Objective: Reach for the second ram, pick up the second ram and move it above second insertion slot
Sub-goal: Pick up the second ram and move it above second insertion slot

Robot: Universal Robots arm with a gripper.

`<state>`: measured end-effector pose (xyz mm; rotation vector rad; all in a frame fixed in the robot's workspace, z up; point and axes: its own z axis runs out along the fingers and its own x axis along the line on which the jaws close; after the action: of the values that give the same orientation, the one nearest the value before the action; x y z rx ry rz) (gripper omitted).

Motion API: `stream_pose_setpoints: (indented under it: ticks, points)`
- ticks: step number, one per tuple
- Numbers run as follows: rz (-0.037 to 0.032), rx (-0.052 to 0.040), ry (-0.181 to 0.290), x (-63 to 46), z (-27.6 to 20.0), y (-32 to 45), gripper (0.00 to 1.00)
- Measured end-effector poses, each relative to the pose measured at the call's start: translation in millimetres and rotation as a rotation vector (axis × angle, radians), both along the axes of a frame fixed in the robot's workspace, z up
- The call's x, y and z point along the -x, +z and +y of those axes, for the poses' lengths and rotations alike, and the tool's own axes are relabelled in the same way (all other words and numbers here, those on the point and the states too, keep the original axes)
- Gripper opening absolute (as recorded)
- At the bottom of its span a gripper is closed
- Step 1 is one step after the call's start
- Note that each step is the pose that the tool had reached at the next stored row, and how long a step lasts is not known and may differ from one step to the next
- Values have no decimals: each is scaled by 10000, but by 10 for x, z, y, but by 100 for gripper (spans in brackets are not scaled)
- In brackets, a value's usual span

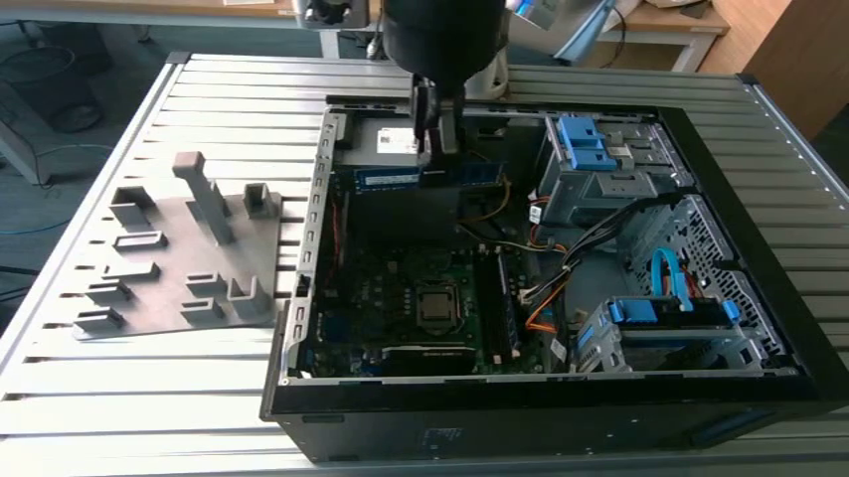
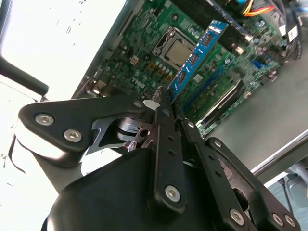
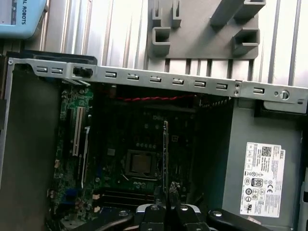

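Your gripper (image 2: 166, 103) is clenched on the second ram (image 2: 197, 53): in the second wrist view the black fingers (image 2: 163, 125) pinch the blue-faced stick near its middle, and one end of it juts out free over the motherboard (image 2: 144, 53). In the first wrist view you see the stick edge-on (image 3: 166, 154), a thin line rising from the fingertips above the board, beside the processor socket (image 3: 139, 163). In the exterior view the gripper (image 1: 435, 139) hangs inside the open computer case (image 1: 531, 397), near its far wall, clear of the board. The grey holder plate (image 1: 173, 248) lies on the slatted table (image 1: 80, 397), just beside the case's side wall.
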<state>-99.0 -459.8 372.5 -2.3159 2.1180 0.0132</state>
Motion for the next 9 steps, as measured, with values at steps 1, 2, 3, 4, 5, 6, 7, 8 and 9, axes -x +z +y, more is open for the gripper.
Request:
stream_pose_setpoints:
  ticks: [1, 2, 3, 4, 5, 6, 7, 8, 9]
  points:
    - [2, -1, 0, -25, 0, -1, 14]
    - [3, -1, 0, -53, 0, -1, 14]
    - [9, -5, 0, -85, 0, -2, 14]
    - [15, -11, -1, -118, 0, -4, 14]
    - [22, -15, -1, -150, 0, -8, 14]
    - [30, -17, 0, -177, 0, -15, 14]
    - [37, -20, 1, -197, -1, -29, 14]
    - [44, -20, 1, -214, 0, -45, 14]
    - [49, -18, 0, -225, 0, -63, 14]
